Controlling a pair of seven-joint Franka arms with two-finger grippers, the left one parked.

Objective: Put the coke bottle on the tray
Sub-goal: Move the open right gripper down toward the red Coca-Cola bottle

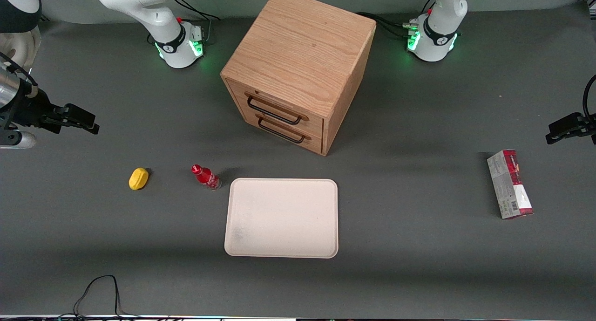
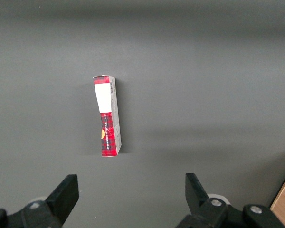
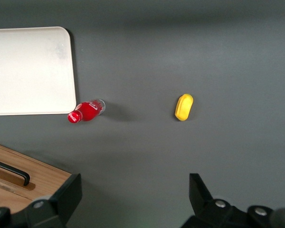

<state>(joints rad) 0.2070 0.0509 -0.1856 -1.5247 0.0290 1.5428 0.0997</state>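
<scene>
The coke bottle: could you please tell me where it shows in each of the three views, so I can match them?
Front view: coke bottle on the table beside a corner of the tray, between tray and yellow lemon-like thing; the gripper hangs open, well clear, toward the working arm's end.
Right wrist view: bottle beside the tray's corner.
Left wrist view: not in it.
Shared landmark: the tray.

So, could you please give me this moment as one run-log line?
phase: pre-grasp | end effector: open, empty, raised at working arm's end | coke bottle: on table beside tray corner | tray: bare
</scene>
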